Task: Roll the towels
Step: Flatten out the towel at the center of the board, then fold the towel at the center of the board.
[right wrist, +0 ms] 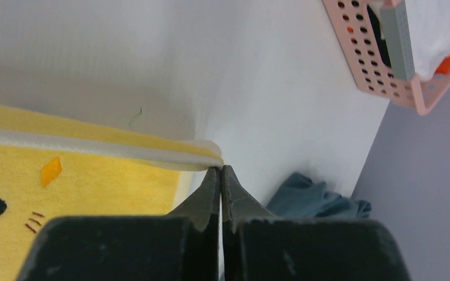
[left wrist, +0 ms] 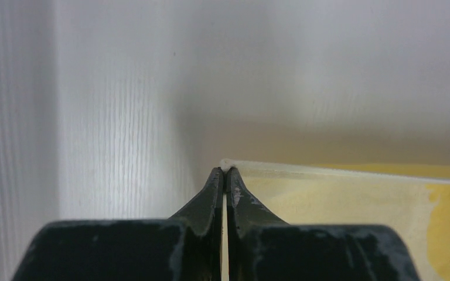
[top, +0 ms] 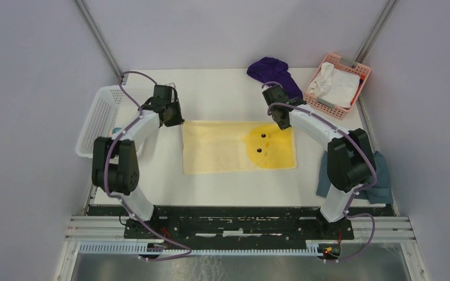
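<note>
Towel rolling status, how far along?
Done: nothing rolled; the yellow towel's far edge is held up off the table. In hand: left end effector and right end effector pinch its far corners. Left: roll it, then the heaped purple towel.

Both arms reach forward from their bases, elbows bent outward, wrists angled down toward the surface. Left arm extends up and inward, its left hand with fingers pressed together, pinching the far-left corner of the yellow towel. Right arm mirrors it, its right hand clamped too, fingertips closed on the towel's far-right corner. Both hands are raised, well clear of the surface.
</note>
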